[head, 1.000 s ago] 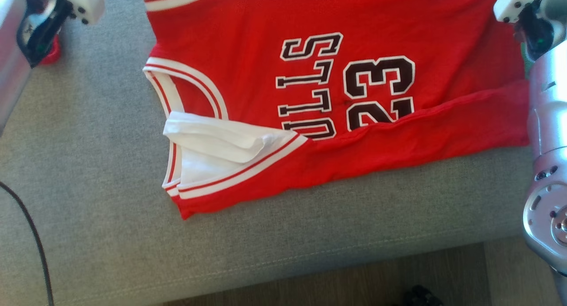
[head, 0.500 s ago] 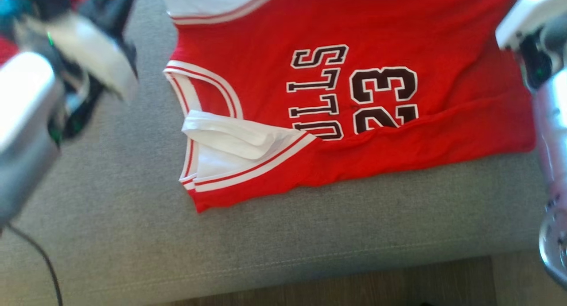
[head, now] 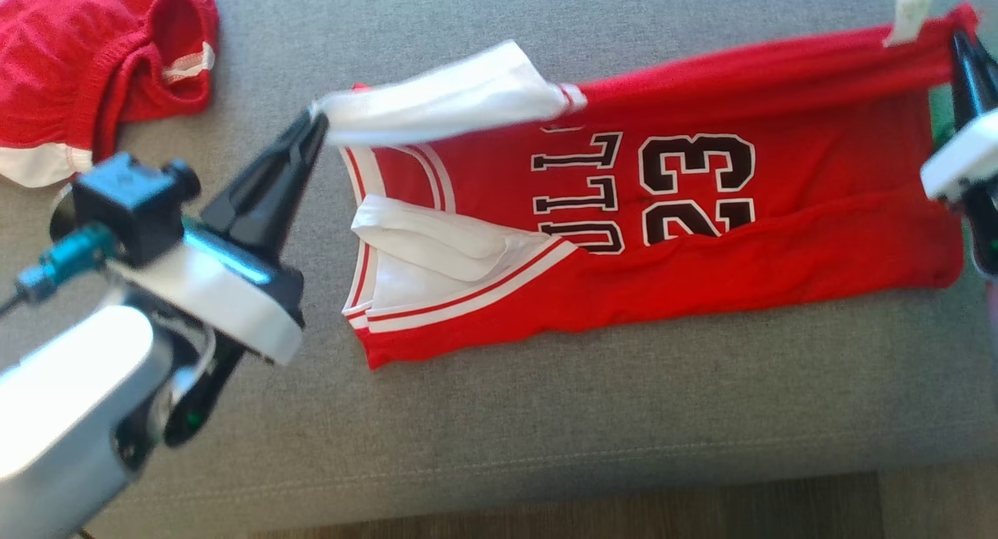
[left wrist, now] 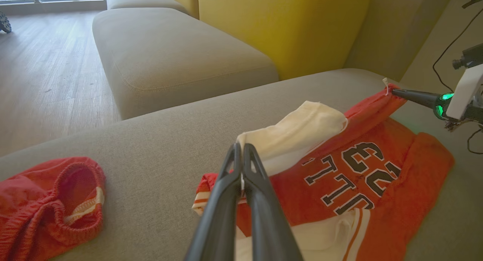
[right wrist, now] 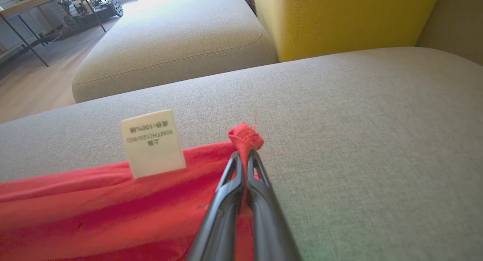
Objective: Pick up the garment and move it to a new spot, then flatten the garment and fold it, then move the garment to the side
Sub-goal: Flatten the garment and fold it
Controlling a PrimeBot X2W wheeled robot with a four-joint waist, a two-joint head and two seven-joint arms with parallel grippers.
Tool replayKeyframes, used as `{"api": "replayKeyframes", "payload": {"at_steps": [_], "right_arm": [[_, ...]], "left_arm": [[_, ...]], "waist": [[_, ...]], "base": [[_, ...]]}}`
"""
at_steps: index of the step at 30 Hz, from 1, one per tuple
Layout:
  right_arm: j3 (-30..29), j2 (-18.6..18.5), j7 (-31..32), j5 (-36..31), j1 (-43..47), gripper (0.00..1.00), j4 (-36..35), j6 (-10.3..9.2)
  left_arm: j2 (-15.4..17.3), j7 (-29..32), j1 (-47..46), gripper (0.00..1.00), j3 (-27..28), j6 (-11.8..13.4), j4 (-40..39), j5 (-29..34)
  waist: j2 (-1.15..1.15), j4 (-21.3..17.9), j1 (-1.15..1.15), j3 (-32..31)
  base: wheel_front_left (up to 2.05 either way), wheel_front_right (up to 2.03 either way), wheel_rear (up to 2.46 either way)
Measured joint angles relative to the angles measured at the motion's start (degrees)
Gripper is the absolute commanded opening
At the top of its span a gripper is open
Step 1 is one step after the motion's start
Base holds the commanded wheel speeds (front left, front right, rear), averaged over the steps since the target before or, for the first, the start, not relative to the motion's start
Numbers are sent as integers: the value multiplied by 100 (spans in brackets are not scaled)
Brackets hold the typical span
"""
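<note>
Pinching the jersey (head: 702, 235) at both ends, my left gripper (head: 316, 122) clamps its white shoulder flap and my right gripper (head: 957, 40) the hem corner. It lies lengthwise across the grey couch (head: 546, 414), neck toward my left.

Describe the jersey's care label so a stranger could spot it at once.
On the grey cushion lies a red jersey numbered 23. Along its lifted far edge, beside the corner pinched by the right gripper, stands the label. It is a small white square with printed text, unlike the broad white trim.
</note>
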Motion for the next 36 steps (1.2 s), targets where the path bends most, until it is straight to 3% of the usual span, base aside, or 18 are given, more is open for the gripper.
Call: {"api": "replayKeyframes", "payload": {"at_steps": [7,16,17,18,19,20,21,23,24,25,30,36], "right_arm": [[-275,-86,168,301,1049,0,-992,0],[-566,68,460,321,1601,1,-1508,0],[-586,107,502,320,1606,20,-1556,0],[-590,125,537,294,1607,48,-1599,0],[-600,134,565,269,1613,100,-1650,0],[-634,147,586,270,1631,100,-1704,0],[-679,154,612,270,1670,100,-1759,0],[-864,182,706,248,1803,100,-1795,0],[-977,191,771,191,1890,100,-1797,0],[-1120,218,866,130,1987,100,-1806,0],[-1775,494,1172,-246,2373,100,-2047,0],[-2163,1149,1221,-396,2431,100,-2472,0]], "left_arm": [[8,0,631,0,183,309,-437,22],[-252,1,1240,0,185,347,-403,82],[-285,1,1263,0,188,377,-352,90],[-319,0,1292,0,205,379,-311,90],[-355,0,1334,0,222,383,-274,89],[-400,1,1380,0,224,385,-227,89],[-458,0,1432,8,237,413,-181,80],[-549,1,1553,49,222,424,-98,54],[-583,1,1617,87,225,426,-78,48],[-626,1,1672,100,226,426,-59,37],[-911,1,1930,100,537,681,5,3],[-1444,1,2547,100,1327,1214,38,858]], "waist": [[0,21,0,-69],[0,-31,0,-96],[0,-32,0,-95],[0,-34,0,-94],[0,-36,0,-94],[0,-37,0,-97],[0,-37,0,-106],[0,-37,0,-139],[0,-36,0,-162],[0,-35,0,-188],[0,-55,0,-327],[0,-77,0,-536]], "base": [[0,0,0],[0,0,0],[0,0,0],[0,0,0],[0,0,0],[0,0,0],[0,0,0],[0,0,0],[0,0,0],[0,0,0],[0,0,0],[0,0,0]]}}
